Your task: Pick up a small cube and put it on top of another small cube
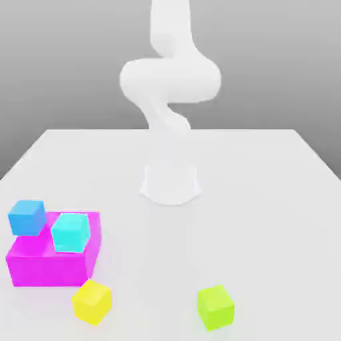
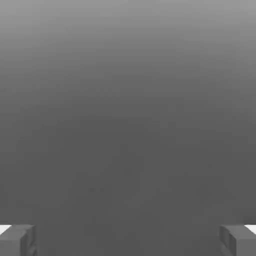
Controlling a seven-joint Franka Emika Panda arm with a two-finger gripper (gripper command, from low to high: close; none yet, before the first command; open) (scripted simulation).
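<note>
- Bench (image 1: 260,180): pale, level, carrying the arm's base and the blocks. Two small cubes lie on it with room around them; work there first.
- Arm (image 1: 171,80): white, raised over its base, well apart from the cubes. Step in hand, as judged: approach a first cube. Advise swinging out high, then turning the claw to point straight down before descending.
- Magenta block (image 1: 50,272): broad and low, at the exterior view's left. Not a small cube, so not a target. Keep the path clear of its edge.
- Claw (image 2: 128,241): jaws spread wide, nothing between them. Good state for approach; hold that spread until both pads are beside the cube, then close evenly.
- Small cubes, roughly equal in size:
  - Lime cube (image 1: 216,308): on the bench, standing alone, turned a little. Likely the easiest pick; match claw rotation to two opposite faces and grip at mid-height.
  - Yellow cube (image 1: 92,303): on the bench, near the magenta block's front corner, also turned. Plausible base; lower squarely, release only on contact, retreat straight up.
  - Cyan cube (image 1: 70,233): appears to rest on the magenta block.
  - Blue cube (image 1: 27,218): by the block's far corner; cannot tell what supports it. Poorer choice of base.
</note>
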